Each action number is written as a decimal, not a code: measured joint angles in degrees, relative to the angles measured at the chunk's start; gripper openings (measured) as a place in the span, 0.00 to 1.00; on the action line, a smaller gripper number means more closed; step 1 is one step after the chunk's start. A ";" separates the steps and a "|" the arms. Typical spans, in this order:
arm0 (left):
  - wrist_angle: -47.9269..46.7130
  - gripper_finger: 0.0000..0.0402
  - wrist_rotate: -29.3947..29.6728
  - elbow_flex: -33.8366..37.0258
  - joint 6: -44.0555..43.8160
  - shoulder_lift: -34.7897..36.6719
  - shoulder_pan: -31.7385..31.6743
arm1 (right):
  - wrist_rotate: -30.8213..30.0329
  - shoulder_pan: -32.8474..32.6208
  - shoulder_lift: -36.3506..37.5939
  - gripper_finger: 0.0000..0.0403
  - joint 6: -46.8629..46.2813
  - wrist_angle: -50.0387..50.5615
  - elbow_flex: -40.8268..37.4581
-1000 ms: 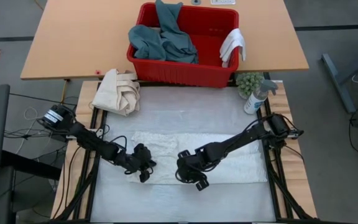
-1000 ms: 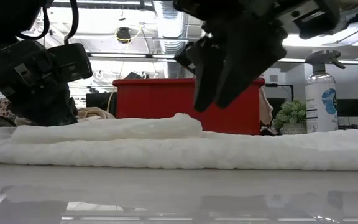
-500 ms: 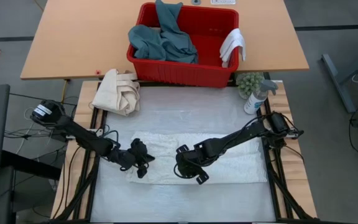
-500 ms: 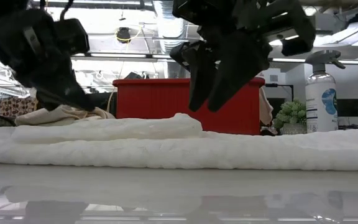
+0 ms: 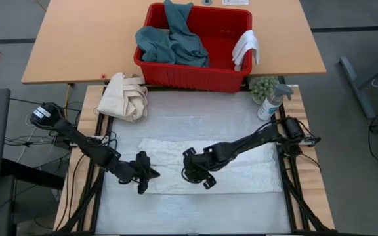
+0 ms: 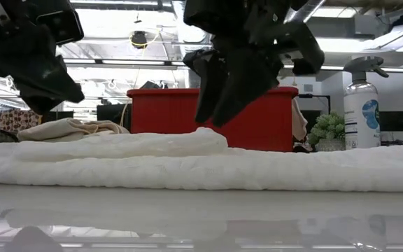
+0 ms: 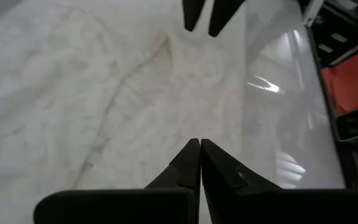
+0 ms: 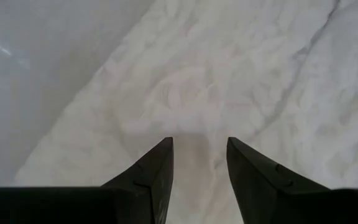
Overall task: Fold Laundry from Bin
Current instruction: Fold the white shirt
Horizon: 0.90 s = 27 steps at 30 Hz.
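From above, the white textured towel (image 5: 209, 164) lies spread across the table's middle. The left gripper (image 5: 143, 181) sits over its left end, the right gripper (image 5: 195, 176) over its centre. The red bin (image 5: 195, 46) beyond holds a teal-green garment (image 5: 172, 42) and a small white cloth (image 5: 246, 49).

At table height, both grippers appear to hover just clear of the towel.

The left wrist shows its fingers (image 7: 188, 165) pressed together, empty.

The right wrist shows its fingers (image 8: 157, 165) parted, holding nothing.

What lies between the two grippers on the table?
In the high view, only the white towel lies between the left gripper and the right gripper.
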State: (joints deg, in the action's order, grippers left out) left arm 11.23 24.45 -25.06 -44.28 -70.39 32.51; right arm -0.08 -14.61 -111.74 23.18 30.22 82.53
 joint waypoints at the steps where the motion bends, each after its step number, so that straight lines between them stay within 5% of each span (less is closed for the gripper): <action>1: -0.27 0.00 0.49 0.00 -0.02 0.00 -0.02 | 0.02 -0.03 -0.09 0.43 0.58 -0.49 -0.37; 27: -1.55 0.00 3.23 -0.02 0.07 0.00 -0.02 | 1.87 1.63 -0.09 0.29 1.94 -4.98 -1.87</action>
State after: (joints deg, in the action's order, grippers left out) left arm 9.67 27.68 -25.08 -44.21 -70.39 32.49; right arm 1.79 -12.97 -111.83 25.11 25.24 80.65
